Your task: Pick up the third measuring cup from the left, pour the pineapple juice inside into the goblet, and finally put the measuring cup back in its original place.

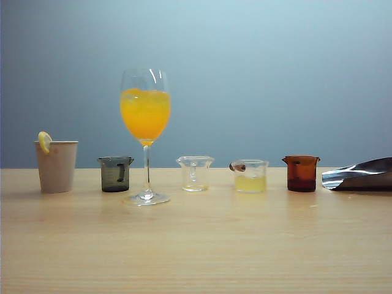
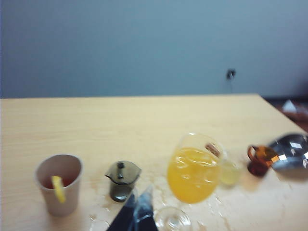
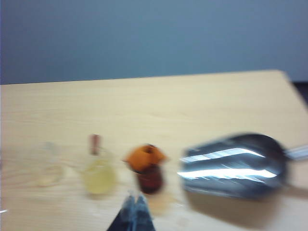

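The third measuring cup (image 1: pixel 250 176) is a squat clear cup with a brown knob on its side, standing right of centre in the row. It holds pale yellow pineapple juice (image 1: pixel 250 183). The goblet (image 1: pixel 146 116), tall and stemmed, holds orange drink and stands left of centre. Neither gripper shows in the exterior view. In the left wrist view my left gripper (image 2: pixel 141 193) is shut and empty, short of the goblet (image 2: pixel 195 173), with the third measuring cup (image 2: pixel 230 172) partly behind the bowl. My right gripper (image 3: pixel 135 196), also shut and empty, is well away from the third measuring cup (image 3: pixel 98 175).
A beige paper cup (image 1: pixel 56 165) with a lemon slice stands far left, then a dark grey cup (image 1: pixel 115 174). A clear empty cup (image 1: pixel 195 173) sits mid-row. An amber cup (image 1: pixel 301 173) and a shiny metal scoop (image 1: pixel 361 174) are at the right.
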Robot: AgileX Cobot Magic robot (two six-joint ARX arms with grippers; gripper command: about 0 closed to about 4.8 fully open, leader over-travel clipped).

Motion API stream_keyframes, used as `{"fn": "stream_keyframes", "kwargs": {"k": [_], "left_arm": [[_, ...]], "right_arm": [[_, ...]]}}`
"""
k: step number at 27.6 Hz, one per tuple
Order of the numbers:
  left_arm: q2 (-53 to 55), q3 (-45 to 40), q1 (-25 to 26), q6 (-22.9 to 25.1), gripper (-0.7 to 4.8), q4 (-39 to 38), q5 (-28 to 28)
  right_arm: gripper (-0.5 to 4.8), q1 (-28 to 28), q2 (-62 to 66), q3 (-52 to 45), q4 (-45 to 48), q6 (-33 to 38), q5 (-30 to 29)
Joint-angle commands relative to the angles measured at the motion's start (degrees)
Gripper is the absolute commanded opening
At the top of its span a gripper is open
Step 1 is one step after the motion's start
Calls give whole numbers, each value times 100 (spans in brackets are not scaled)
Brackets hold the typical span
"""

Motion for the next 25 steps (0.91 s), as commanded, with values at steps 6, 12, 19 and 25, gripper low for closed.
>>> {"fn": "stream_keyframes", "kwargs": {"k": [6,12,19,25], "left_arm": [[780,743,-249,876,-6,-1036,433],[841,739,-282,855,-6,-1255,616],[1165,739,-1322,905,-6,-1233,240],[1764,739,-1711,988,-6,-1198,238]], "right_arm": [[-9,1370,1574,20,1530,39,332],[-9,1722,2940,20,2704,105,450],[-9,1917,4623,22,4207,219,664],[-9,1950,5757,212,4916,164,1196]]}}
